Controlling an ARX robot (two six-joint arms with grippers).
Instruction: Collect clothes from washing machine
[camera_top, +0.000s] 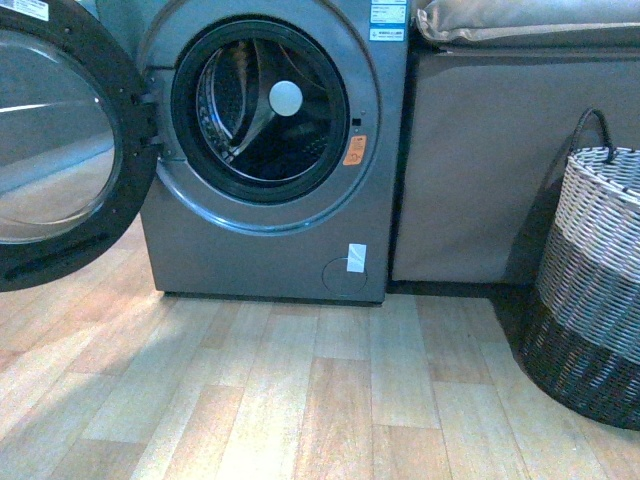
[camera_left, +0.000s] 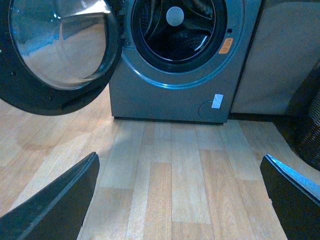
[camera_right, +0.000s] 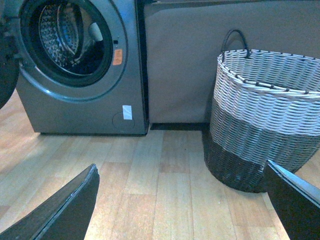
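The grey washing machine (camera_top: 270, 250) stands on the wooden floor with its round glass door (camera_top: 55, 150) swung open to the left. Its perforated steel drum (camera_top: 262, 110) looks dark inside; no clothes show clearly. An orange sticker (camera_top: 355, 150) and a white label (camera_top: 356, 257) sit on its front. The machine also shows in the left wrist view (camera_left: 165, 100) and the right wrist view (camera_right: 70, 110). My left gripper (camera_left: 181, 200) is open above bare floor, well short of the machine. My right gripper (camera_right: 182, 205) is open above the floor, near the basket. Neither arm shows in the front view.
A woven laundry basket (camera_top: 595, 270), white on top and dark at the bottom, stands at the right; it also shows in the right wrist view (camera_right: 265, 115). A dark grey cabinet (camera_top: 480, 170) stands between machine and basket, with a cushion (camera_top: 530, 22) on top.
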